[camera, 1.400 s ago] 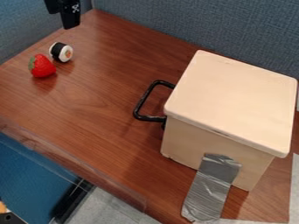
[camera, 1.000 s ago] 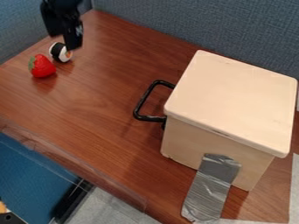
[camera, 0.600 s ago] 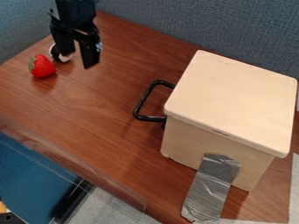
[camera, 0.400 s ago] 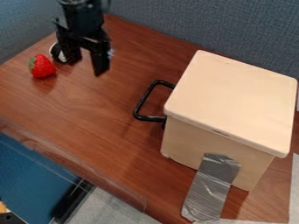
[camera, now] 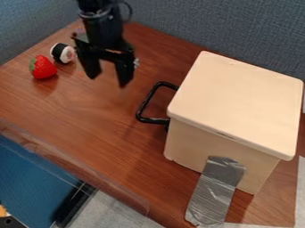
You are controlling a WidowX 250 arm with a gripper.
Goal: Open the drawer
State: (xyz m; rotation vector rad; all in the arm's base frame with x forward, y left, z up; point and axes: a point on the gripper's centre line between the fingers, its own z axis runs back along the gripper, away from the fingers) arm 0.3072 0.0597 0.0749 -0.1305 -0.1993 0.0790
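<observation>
My black gripper (camera: 108, 82) hangs over the upper-left part of the table, its two fingers apart with nothing between them. To its lower right is the black handle (camera: 143, 106), a bent bar on the left face of the pale wooden drawer box (camera: 235, 107). Gripper and handle stand apart. The drawer front under the handle is turned mostly away from the camera, and I see no gap between it and the box.
A toy strawberry (camera: 43, 67) and a sushi roll (camera: 62, 53) lie left of the gripper. Grey tape (camera: 216, 191) runs from the box over the near edge of the brown table (camera: 89, 129). Blue-grey partitions (camera: 179, 22) border the back and left.
From the upper-left corner, my gripper has come down and to the right, past the sushi roll, which it partly hid before. The box, handle and toys have stayed put.
</observation>
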